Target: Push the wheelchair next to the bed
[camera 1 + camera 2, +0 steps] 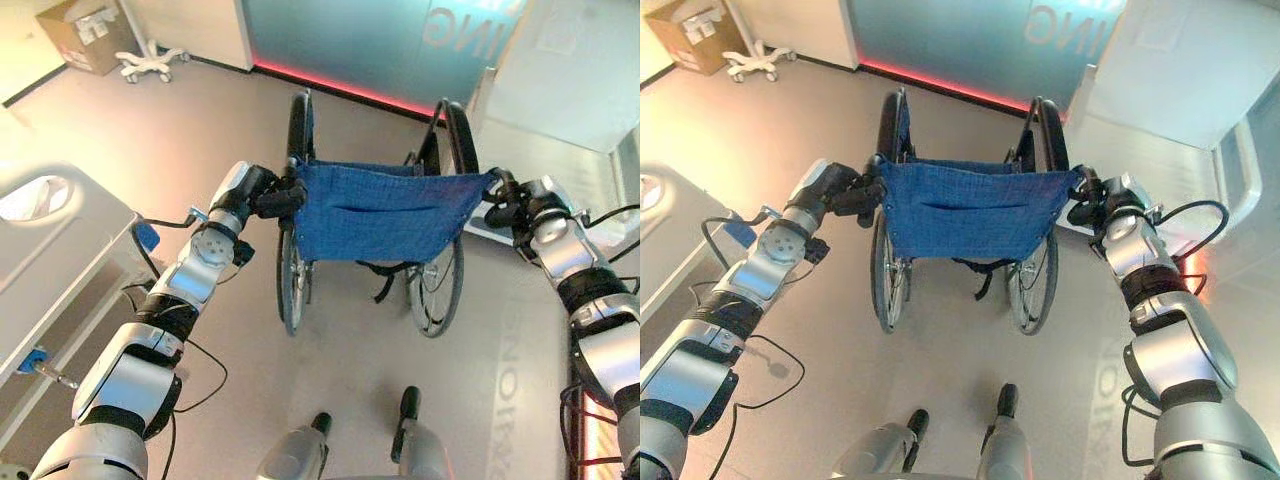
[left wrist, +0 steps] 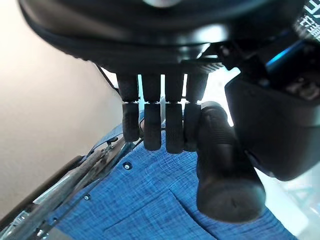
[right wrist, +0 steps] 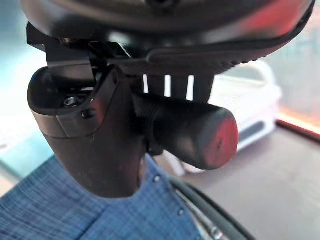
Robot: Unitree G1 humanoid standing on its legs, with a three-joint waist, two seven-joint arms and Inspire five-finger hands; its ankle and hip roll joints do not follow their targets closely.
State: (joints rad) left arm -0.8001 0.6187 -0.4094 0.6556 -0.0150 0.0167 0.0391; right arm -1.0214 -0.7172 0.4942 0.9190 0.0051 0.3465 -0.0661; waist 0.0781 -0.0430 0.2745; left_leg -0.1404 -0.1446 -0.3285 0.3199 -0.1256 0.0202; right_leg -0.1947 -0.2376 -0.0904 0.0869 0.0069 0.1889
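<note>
1. The wheelchair (image 1: 375, 225) stands on the floor (image 1: 180, 140) directly ahead of the robot, with its back turned to the robot and its blue fabric backrest (image 1: 385, 208) stretched between the two hands.
2. The left hand (image 1: 268, 192) is at the left push handle (image 2: 225, 165). In the left wrist view its fingers (image 2: 152, 125) are curled over the dark grip with the thumb on the other side, so the hand is closed round the handle.
3. The right hand (image 1: 512, 200) is at the right push handle (image 3: 192, 132). In the right wrist view the rounded end of the grip sticks out past the hand, with the thumb across it and the fingers wrapped behind; this hand is also closed round its handle.
4. Both large rear wheels (image 1: 292, 255) sit below and just beyond the hands, one under each, on the floor.
5. The bed (image 1: 45, 250), white, with a rounded rail at its end, lies to the outer side of the left arm, well apart from the wheelchair; the left hand is between the two.
6. Beyond the hands and past the wheelchair, a frosted glass wall (image 1: 370, 40) rises from a red-lit strip (image 1: 340, 88) at floor level.
7. Far beyond the left hand, a cardboard box (image 1: 85, 32) sits in the corner, with a white wheeled base (image 1: 150, 62) just beside it.
8. To the outer side of the right hand stands a white panel or unit (image 1: 570, 70); what it is cannot be told.
</note>
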